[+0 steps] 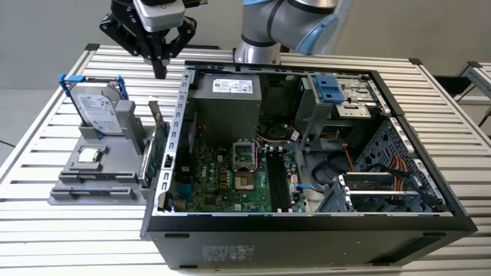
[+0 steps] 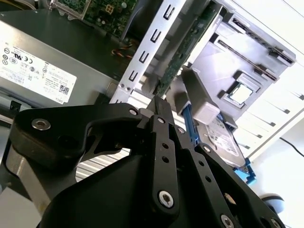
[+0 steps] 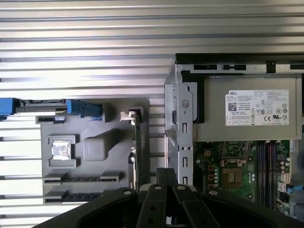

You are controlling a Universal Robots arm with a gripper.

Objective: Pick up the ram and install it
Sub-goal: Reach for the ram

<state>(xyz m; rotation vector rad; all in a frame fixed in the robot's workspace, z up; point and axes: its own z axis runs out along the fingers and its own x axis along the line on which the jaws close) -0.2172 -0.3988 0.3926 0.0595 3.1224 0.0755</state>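
We note an open computer case (image 1: 307, 230) on the slatted table (image 1: 69, 236). At its 9 o'clock in the exterior view, a grey holder (image 1: 92, 190) carries an upright hard drive (image 1: 98, 110) and a processor chip (image 1: 89, 154).

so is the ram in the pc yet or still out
Out: the ram stands on edge in the grey holder, outside the computer case. The gripper hangs above it, shut and holding nothing.

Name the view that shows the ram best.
The second wrist view: the ram shows as thin dark strips in the holder's long slots. The first wrist view has it edge-on; the exterior view shows it upright beside the case.
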